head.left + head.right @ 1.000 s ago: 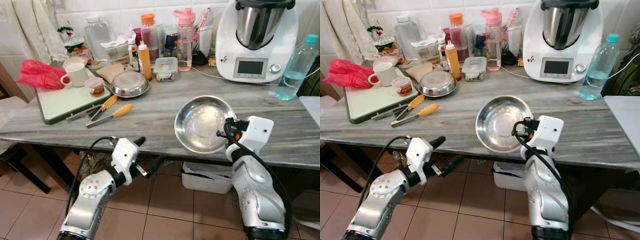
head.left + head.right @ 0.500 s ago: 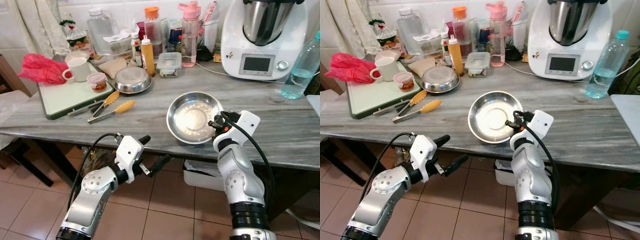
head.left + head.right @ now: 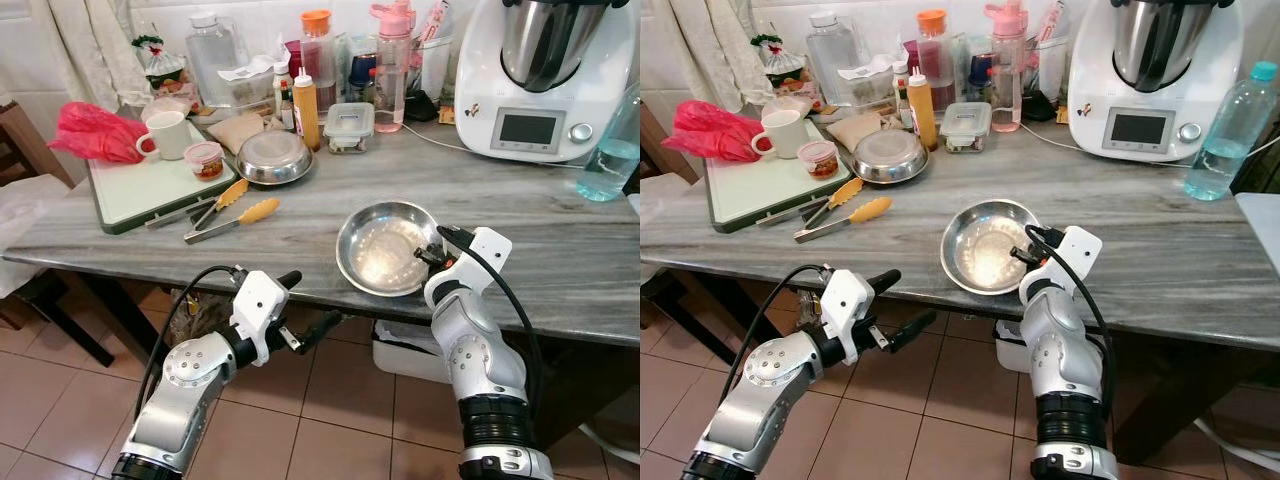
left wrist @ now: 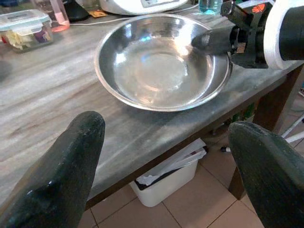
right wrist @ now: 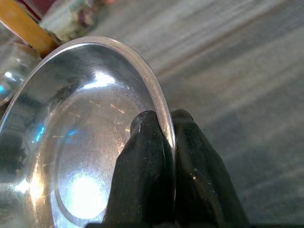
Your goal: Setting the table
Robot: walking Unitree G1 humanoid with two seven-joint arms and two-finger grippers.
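A grey marbled counter (image 3: 250,250) spans the scene, its back edge crowded with a white kitchen machine (image 3: 545,75), a clear water bottle (image 3: 608,150), a pink bottle (image 3: 392,65), an orange-capped bottle (image 3: 316,50) and a lidded plastic box (image 3: 349,125). At the left sits a pale green tray (image 3: 150,190) carrying a white mug (image 3: 168,134) and a small jar (image 3: 206,160), with a red bag (image 3: 100,133) beside it. A covered steel dish (image 3: 273,158) and orange-handled tongs (image 3: 232,215) lie nearer the middle. The steel bowl (image 3: 385,250) is held tilted near the counter's front edge — the right tool (image 5: 164,137) is pinched narrow on its rim, one finger inside and one outside. The left tool (image 3: 305,305) is held in front of the counter edge, its fingers (image 4: 66,156) spread wide and holding nothing.
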